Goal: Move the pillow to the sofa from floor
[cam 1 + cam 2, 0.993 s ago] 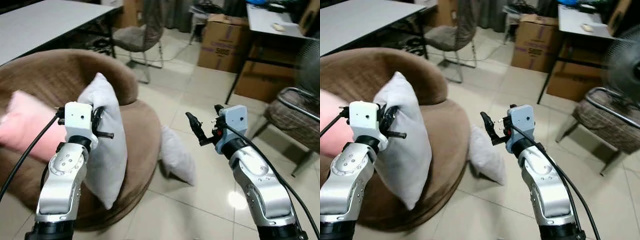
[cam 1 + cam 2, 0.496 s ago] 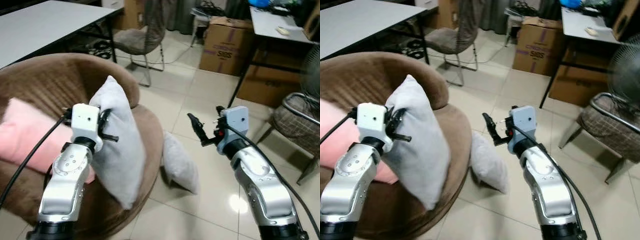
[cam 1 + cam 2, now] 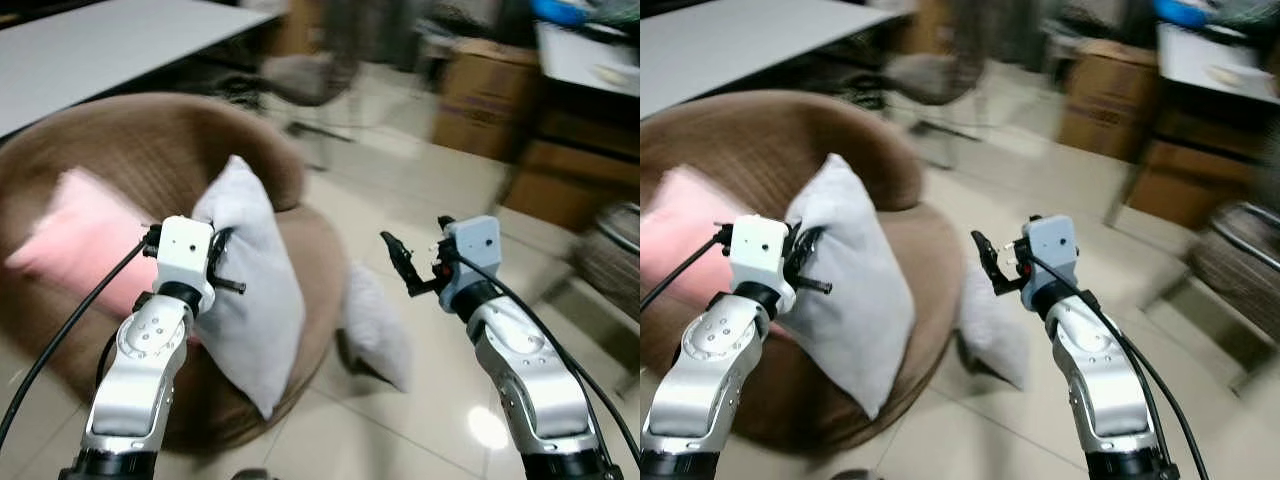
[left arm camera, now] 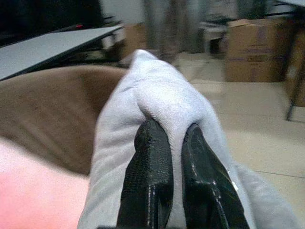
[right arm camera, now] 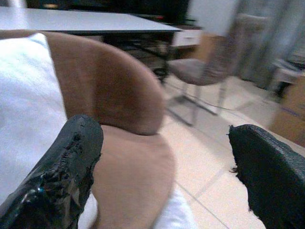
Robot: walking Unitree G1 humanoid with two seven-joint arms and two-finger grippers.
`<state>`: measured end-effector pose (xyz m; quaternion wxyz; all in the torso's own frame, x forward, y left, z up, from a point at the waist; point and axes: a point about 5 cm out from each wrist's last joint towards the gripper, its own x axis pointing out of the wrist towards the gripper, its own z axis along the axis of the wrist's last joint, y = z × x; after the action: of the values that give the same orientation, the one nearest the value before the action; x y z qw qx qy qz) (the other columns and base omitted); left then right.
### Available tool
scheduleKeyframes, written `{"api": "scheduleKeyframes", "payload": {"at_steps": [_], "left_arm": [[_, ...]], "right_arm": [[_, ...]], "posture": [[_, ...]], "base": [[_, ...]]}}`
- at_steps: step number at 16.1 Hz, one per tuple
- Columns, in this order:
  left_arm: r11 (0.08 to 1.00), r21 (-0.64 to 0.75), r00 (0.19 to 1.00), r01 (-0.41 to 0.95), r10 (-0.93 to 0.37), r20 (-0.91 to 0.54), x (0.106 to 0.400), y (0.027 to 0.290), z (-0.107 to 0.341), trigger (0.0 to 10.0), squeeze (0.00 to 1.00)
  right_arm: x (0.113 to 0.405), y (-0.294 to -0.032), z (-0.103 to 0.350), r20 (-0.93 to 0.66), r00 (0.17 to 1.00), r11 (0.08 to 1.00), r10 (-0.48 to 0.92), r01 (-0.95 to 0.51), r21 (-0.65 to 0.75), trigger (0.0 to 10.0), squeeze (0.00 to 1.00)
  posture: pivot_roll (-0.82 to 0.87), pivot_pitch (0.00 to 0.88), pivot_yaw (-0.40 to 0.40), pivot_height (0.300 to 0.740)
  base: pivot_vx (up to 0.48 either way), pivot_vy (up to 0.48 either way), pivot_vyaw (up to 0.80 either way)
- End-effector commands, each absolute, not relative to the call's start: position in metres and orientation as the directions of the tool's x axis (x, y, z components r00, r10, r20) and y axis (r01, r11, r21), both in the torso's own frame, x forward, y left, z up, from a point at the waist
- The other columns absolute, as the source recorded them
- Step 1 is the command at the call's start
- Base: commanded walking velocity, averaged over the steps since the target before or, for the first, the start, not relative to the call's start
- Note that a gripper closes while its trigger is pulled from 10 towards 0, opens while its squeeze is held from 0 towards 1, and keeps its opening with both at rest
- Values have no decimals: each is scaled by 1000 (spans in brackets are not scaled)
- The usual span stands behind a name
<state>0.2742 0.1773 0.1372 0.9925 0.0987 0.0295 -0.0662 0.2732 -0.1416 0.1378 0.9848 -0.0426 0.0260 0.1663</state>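
Grey pillow (image 3: 250,300): held upright by its upper edge, raised over the front of the round brown sofa (image 3: 120,150), its lower corner hanging past the seat's front rim. Contact between the pillow and the seat cannot be determined.

Left gripper (image 4: 167,143): closed tightly on a fold of the grey pillow; in the left wrist view the two black fingers (image 4: 147,167) are seen pressed close together with fabric bunched around them. The silver left arm is raised in front of the sofa.

Right gripper (image 3: 400,262): held in the air above the tiled floor (image 3: 440,400), to the right of the sofa. Its fingers are spread wide apart, and nothing is gripped between them.

Pink pillow (image 3: 85,235): lies on the sofa seat against the backrest, to the left of the grey pillow.

Second grey pillow (image 3: 378,325): rests on the floor, leaning against the sofa's right side, below the right gripper.

Background, blurred: a white table (image 3: 100,45) behind the sofa, a chair (image 3: 315,75), and cardboard boxes (image 3: 485,95) further back.
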Motion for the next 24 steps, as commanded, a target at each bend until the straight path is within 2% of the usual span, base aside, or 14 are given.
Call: {"api": "scheduleKeyframes", "payload": {"at_steps": [1,14,17,19,21,22,23,24], "left_arm": [[970,209,991,128,-132,6,275,174,152,10000,0],[966,229,992,118,-123,6,275,175,150,10000,0],[968,220,992,118,-127,24,276,178,151,10000,0],[958,213,979,190,-202,33,276,175,153,10000,0],[902,293,942,318,-336,12,278,175,157,10000,0],[853,339,908,397,-418,-10,283,182,163,10000,0],[840,350,899,414,-437,-15,285,183,165,10000,0],[802,378,872,462,-490,-27,290,187,171,10000,0]], "right_arm": [[274,-141,140,-61,941,937,333,-338,-94,10000,0],[277,-145,141,-58,931,919,361,-366,-151,10000,0],[278,-146,143,-40,934,929,355,-357,-98,10000,0],[278,-145,149,2,925,922,379,-378,-87,10000,0],[275,-138,160,35,853,848,521,-513,-135,10000,0],[275,-136,170,56,789,784,612,-596,-174,10000,0],[275,-136,173,61,770,765,635,-616,-187,10000,0],[277,-136,181,60,718,711,693,-667,-223,10000,0]], "posture": [[63,0,7,740],[58,0,4,740],[56,0,5,740],[55,0,8,740],[54,0,8,740],[58,0,8,740],[59,0,8,740],[59,0,8,740]], "base": [[0,-349,800],[0,-348,800],[0,0,0],[0,0,0],[0,0,0],[0,0,0],[0,0,0],[0,0,0]]}}
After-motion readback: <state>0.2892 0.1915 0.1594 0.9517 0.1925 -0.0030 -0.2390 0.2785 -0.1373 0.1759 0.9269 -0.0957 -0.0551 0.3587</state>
